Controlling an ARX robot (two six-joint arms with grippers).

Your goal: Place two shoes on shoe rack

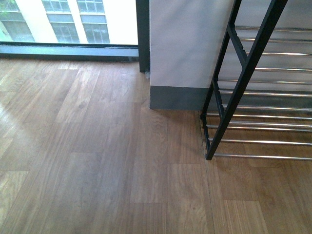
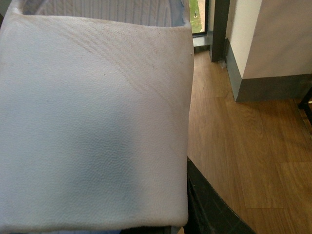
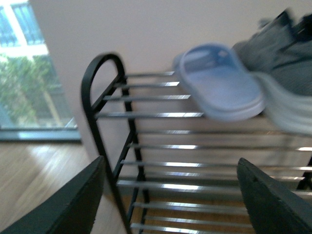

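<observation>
one slide [image 3: 219, 83] on rack [image 3: 146, 114] top (by sneaker [image 3: 280, 63]), r pincer [image 3: 170, 195] open.

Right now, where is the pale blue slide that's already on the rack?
In the right wrist view, the pale blue slide lies on the top tier of the black metal shoe rack, directly beside a grey knit sneaker.

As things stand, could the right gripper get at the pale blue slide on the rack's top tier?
Probably yes. The right gripper is open and empty, and nothing lies between it and the pale blue slide on the black chrome-barred rack.
</observation>
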